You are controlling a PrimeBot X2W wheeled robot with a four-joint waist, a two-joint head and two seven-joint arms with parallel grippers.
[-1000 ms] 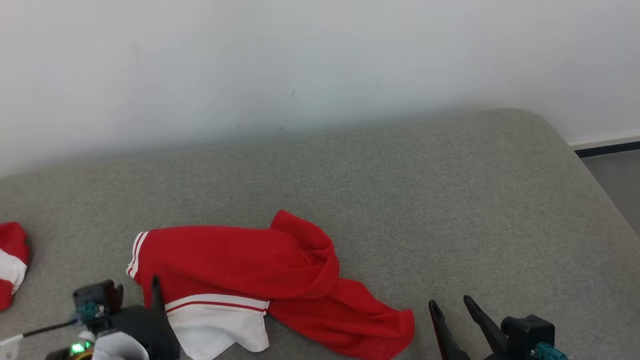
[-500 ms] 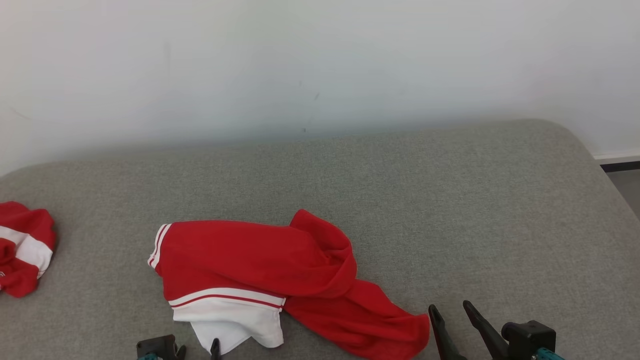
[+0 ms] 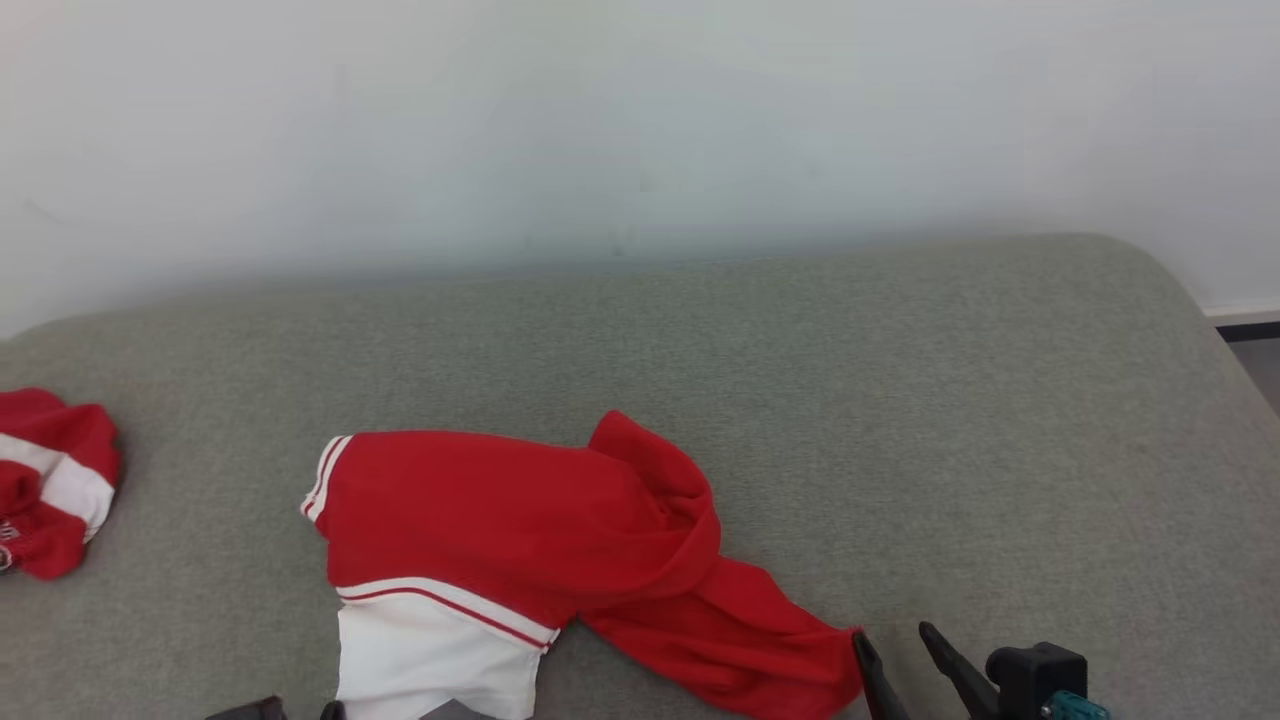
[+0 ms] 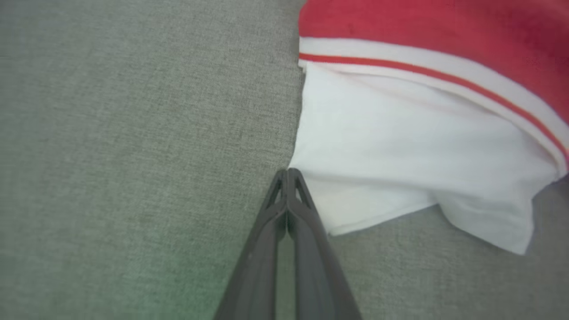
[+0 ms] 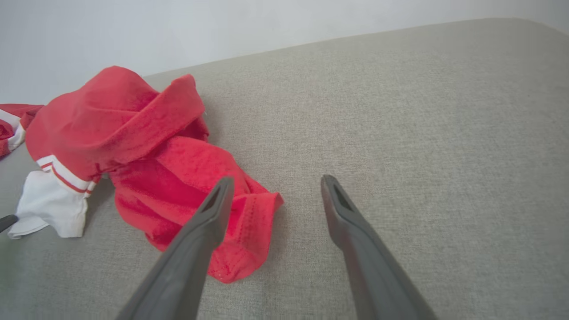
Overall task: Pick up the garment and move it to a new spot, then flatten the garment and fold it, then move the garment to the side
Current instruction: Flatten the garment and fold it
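Garment (image 3: 500, 510) low left, cushion (image 3: 950, 400) stretching right

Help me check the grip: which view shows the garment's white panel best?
Left wrist view: the white panel is close up, the shut left gripper at its edge. The head view crops its bottom; the right wrist view shows it small.

Count:
- 2 red-and-white garments: centre garment (image 3: 500, 510), left-edge garment (image 3: 50, 480)
- 2 claws: left claw (image 4: 288, 173), right claw (image 5: 275, 182)
- 2 dark fingers (image 5: 209, 213) per claw, 4 total
- 1 grey padded surface (image 3: 900, 400)
- 1 pale wall (image 3: 640, 120)
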